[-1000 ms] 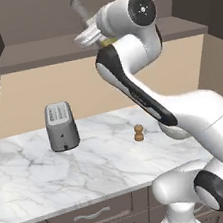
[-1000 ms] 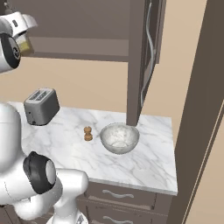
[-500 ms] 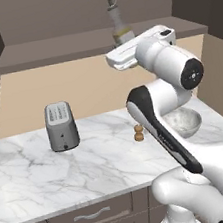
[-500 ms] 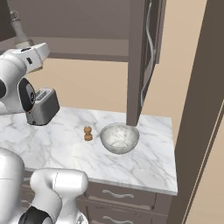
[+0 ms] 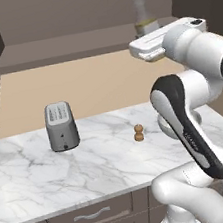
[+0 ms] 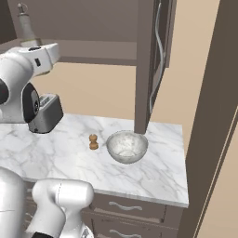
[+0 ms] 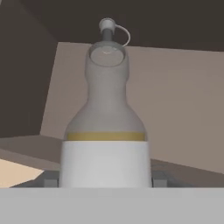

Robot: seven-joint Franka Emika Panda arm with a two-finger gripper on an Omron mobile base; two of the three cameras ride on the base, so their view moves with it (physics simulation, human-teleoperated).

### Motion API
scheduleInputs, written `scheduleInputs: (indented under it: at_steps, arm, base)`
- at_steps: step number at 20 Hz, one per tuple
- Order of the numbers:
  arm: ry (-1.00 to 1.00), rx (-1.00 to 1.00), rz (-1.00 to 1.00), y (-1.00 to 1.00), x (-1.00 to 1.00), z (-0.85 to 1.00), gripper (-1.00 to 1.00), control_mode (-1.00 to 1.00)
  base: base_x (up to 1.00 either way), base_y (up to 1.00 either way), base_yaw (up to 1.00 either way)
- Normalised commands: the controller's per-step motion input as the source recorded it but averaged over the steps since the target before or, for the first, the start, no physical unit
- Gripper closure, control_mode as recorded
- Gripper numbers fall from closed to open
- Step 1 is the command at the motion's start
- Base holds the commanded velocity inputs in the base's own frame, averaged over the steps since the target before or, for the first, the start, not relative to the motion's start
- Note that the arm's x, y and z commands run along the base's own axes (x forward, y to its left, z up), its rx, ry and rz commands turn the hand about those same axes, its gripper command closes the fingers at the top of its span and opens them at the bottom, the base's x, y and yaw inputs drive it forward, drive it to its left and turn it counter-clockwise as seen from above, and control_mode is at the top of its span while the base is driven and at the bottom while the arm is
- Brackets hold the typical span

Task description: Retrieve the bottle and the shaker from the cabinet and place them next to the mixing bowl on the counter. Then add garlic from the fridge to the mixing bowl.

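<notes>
The bottle (image 5: 143, 13), a tall clear glass one with yellowish liquid and a narrow neck ending in a small pour spout, is held upright in the gripper in front of the dark grey-brown wall cabinet (image 5: 73, 46) in the left base view, right behind the white end of the arm. Down on the white marble counter with grey veins (image 5: 91, 167) there's a grey boxy toaster (image 5: 61, 126) towards the left, and the small brown wooden shaker with a rounded knob top (image 5: 138, 132) stands by itself nearer the middle. Over in the right base view the bottle (image 6: 27, 30) shows at the top left, above the arm's white hand. On the counter (image 6: 158, 176) the shaker (image 6: 93, 142) stands just beside the round pale grey-white speckled mixing bowl (image 6: 127, 146), on its left and not touching it, with the toaster (image 6: 46, 113) further left and partly behind the arm. In the hand view the bottle (image 7: 105, 131) is dead centre and very close, upright, with the gripper (image 7: 105, 179) around its base: one finger tip (image 7: 50, 179) on each side of it. So the jaws sit fairly wide with the bottle between them, and they press on the glass.
</notes>
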Motion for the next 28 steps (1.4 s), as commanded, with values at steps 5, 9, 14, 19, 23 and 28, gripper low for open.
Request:
scheduleInputs:
  at_steps: [5,9,14,19,23,28]
  arm:
    - [0.02,0.00,0.07,-0.88,-0.10,-0.28,1.00,-1.00]
    - [-0.13,0.06,0.13,-0.48,-0.17,-0.80,1.00,-1.00]
    - [-0.37,0.14,0.13,-0.24,-0.19,-1.00,1.00,-1.00]
    - [-0.35,0.14,0.11,-0.13,-0.07,-0.83,1.00,-1.00]
    - [-0.19,0.13,0.07,-0.36,-0.11,-0.43,1.00,-1.00]
    - [-0.19,0.11,0.06,-0.29,-0.18,-0.68,1.00,-1.00]
  base:
    - [0.00,0.00,0.00]
    - [0.00,0.00,0.00]
    - [0.00,0.00,0.00]
    - [0.00,0.00,0.00]
    - [0.00,0.00,0.00]
    - [0.00,0.00,0.00]
